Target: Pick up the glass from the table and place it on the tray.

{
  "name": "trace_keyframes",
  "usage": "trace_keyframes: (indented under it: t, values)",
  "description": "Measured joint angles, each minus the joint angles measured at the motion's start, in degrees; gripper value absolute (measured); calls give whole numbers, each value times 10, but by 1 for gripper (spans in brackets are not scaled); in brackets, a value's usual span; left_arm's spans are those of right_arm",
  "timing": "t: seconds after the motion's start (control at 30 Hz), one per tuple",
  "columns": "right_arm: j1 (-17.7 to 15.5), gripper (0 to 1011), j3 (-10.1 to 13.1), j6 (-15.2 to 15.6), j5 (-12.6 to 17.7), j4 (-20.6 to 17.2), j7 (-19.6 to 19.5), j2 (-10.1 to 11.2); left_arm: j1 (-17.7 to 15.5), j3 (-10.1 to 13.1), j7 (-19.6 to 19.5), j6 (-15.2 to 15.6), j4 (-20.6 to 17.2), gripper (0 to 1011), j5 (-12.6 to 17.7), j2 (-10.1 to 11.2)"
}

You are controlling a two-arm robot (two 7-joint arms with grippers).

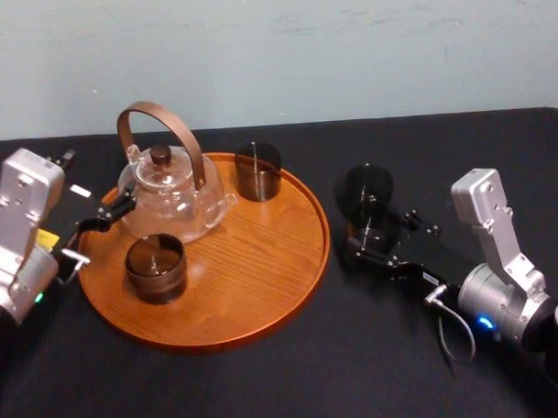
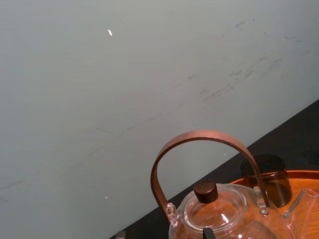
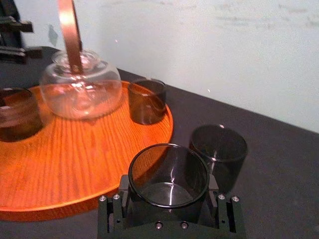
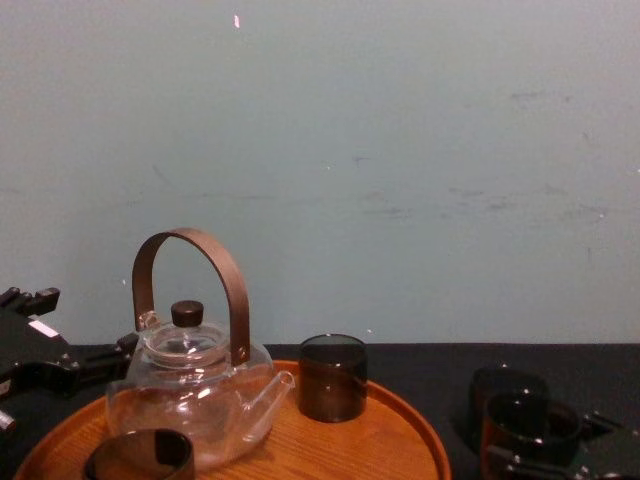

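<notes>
Just right of the tray (image 1: pixel 253 265), a dark smoked glass (image 1: pixel 368 232) is held just above the black table (image 1: pixel 357 353). My right gripper (image 1: pixel 365 243) is shut on it, with a finger pressed to each side of the glass (image 3: pixel 169 174). In the chest view the same glass (image 4: pixel 530 425) sits low at the right. The round orange-brown wooden tray (image 3: pixel 75 159) lies directly beside the held glass. My left gripper (image 1: pixel 101 218) rests at the tray's left rim, close to the glass teapot (image 1: pixel 173 190).
A second dark glass (image 1: pixel 367 188) stands on the table right behind the held one. The tray carries the teapot with its brown arched handle (image 4: pixel 190 390) and two more dark glasses (image 1: pixel 258 170) (image 1: pixel 155 266). Bare wood shows on the tray's right and front.
</notes>
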State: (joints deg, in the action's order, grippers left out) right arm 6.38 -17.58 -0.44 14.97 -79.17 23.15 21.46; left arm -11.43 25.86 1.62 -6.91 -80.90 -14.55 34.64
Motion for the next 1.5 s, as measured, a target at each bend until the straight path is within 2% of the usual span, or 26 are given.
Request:
trace_keyframes:
  t: [0.27,0.6,0.77,1.03,1.5]
  values:
    - [-12,902,-12,12,2,-56,9,10,0,0,0,0,0,1001,0,0]
    - [4,902,-48,15,1,-73,25,2,0,0,0,0,0,1001,0,0]
    - [16,902,-68,12,1,-63,30,-11,0,0,0,0,0,1001,0,0]
    - [42,902,-94,5,-3,-25,33,-36,0,0,0,0,0,1001,0,0]
    - [76,902,-115,-9,-10,36,35,-64,0,0,0,0,0,1001,0,0]
